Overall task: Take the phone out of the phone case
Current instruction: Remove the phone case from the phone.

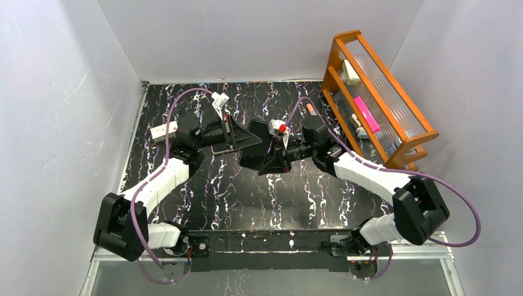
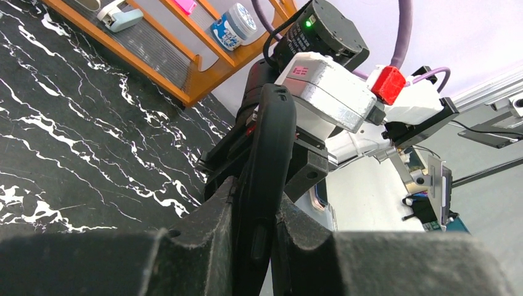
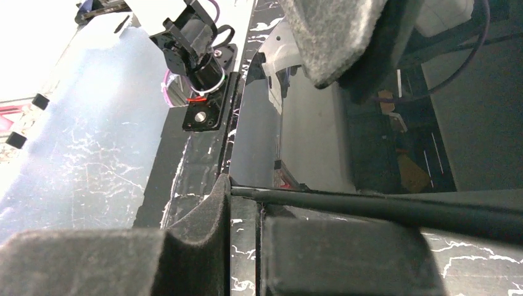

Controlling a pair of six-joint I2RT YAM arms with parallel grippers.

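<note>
The black phone case [image 1: 253,145] with the phone in it hangs above the middle of the marble table [image 1: 203,185], held between both arms. My left gripper [image 1: 237,140] is shut on its left edge. In the left wrist view the case [image 2: 271,142] stands edge-on between my fingers [image 2: 256,216], side button showing. My right gripper [image 1: 275,153] pinches the near end. In the right wrist view the glossy phone screen [image 3: 308,142] rises from my fingertips [image 3: 247,196], and the case's thin black rim [image 3: 382,206] crosses them. The jaws are nearly closed.
An orange wooden rack [image 1: 376,98] with small items stands at the back right, and it also shows in the left wrist view [image 2: 185,61]. White walls enclose the table on three sides. A small white object [image 1: 159,131] lies near the left wall.
</note>
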